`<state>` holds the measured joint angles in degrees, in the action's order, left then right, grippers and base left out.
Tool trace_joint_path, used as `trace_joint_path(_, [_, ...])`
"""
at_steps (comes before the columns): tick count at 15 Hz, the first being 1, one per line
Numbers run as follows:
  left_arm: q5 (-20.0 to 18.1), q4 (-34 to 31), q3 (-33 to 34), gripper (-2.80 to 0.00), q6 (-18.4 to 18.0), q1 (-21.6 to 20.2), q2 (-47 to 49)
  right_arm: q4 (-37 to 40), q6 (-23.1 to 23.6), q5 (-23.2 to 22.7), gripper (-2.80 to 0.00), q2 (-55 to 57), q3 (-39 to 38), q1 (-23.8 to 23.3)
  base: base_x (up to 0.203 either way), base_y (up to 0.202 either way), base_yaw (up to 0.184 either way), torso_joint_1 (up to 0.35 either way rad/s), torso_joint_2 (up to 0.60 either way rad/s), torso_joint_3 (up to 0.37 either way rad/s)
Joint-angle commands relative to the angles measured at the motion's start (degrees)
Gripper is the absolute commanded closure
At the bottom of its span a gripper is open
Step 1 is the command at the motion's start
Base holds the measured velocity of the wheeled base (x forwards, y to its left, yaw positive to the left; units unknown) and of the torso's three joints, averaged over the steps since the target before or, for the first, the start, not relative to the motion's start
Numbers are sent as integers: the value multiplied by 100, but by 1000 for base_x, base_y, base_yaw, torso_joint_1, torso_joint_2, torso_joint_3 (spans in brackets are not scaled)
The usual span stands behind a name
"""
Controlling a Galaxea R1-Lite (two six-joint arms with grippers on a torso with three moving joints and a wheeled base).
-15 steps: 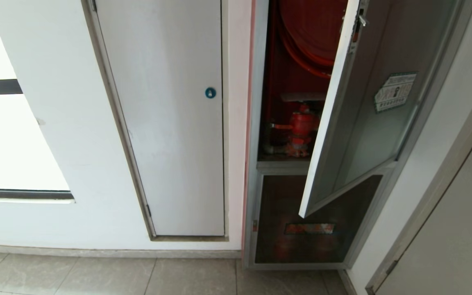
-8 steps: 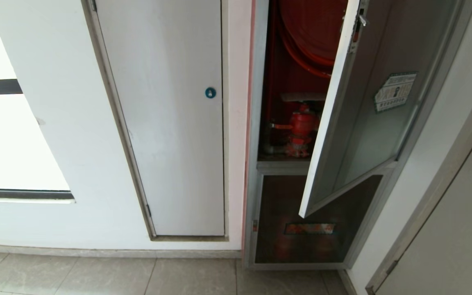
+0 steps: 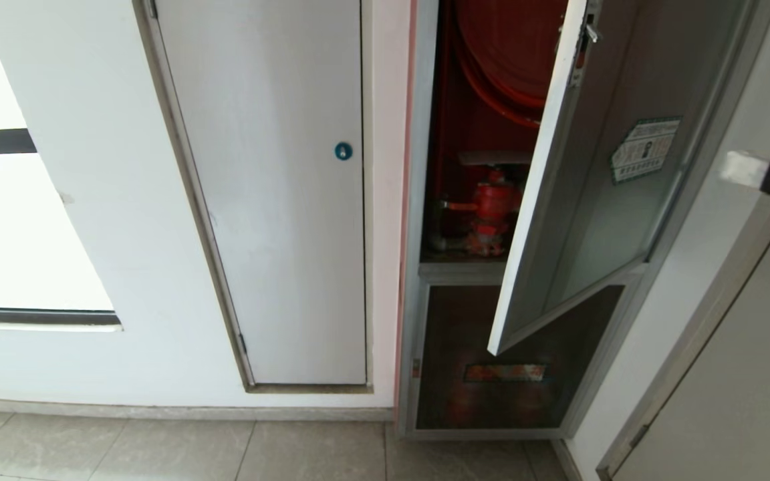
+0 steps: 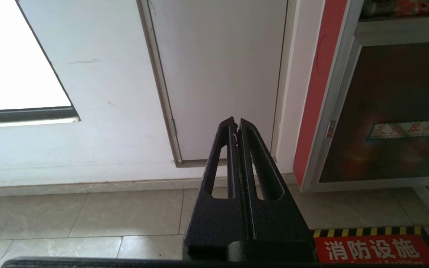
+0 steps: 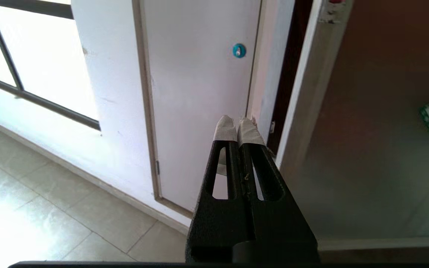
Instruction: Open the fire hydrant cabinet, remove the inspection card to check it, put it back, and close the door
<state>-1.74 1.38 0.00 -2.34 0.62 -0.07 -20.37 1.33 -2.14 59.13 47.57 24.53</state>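
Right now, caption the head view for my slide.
Cabinet door ajar, red valve visible inside; shut right gripper enters at the right edge.

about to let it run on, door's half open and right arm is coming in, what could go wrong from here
1. The right pincer is shut and is moving in on the outer side of the door; pushing there could swing it closed.
2. The opening left beside the red valve is narrow, so reaching in risks clipping the door's edge.

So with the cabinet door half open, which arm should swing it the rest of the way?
Right, probably. The right gripper is raised at door height, fingers shut, beside its free edge in the right wrist view. The left gripper is held level, shut, before the white panel door.
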Motion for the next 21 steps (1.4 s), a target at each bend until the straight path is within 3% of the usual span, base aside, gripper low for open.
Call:
trace_joint_path(1, [-2, 3, 79, 0, -3, -1, 7, -750, 9, 176, 0, 1109, 144, 269, 0, 0, 0, 0, 0, 0])
trace_joint_path(6, [-2, 3, 79, 0, -3, -1, 7, -2778, 84, 762, 0, 2496, 122, 397, 0, 0, 0, 0, 0, 0])
trace_joint_path(9, [-2, 3, 79, 0, -3, -1, 7, -3720, 95, 885, 0, 3071, 109, 396, 0, 0, 0, 0, 0, 0])
trace_joint_path(17, [-2, 3, 79, 0, -3, -1, 7, -5000, 96, 913, 0, 4348, 242, 448, 0, 0, 0, 0, 0, 0])
trace_joint_path(21, [-2, 3, 79, 0, -3, -1, 7, -5476, 105, 1173, 0, 4819, 534, 357, 0, 0, 0, 0, 0, 0])
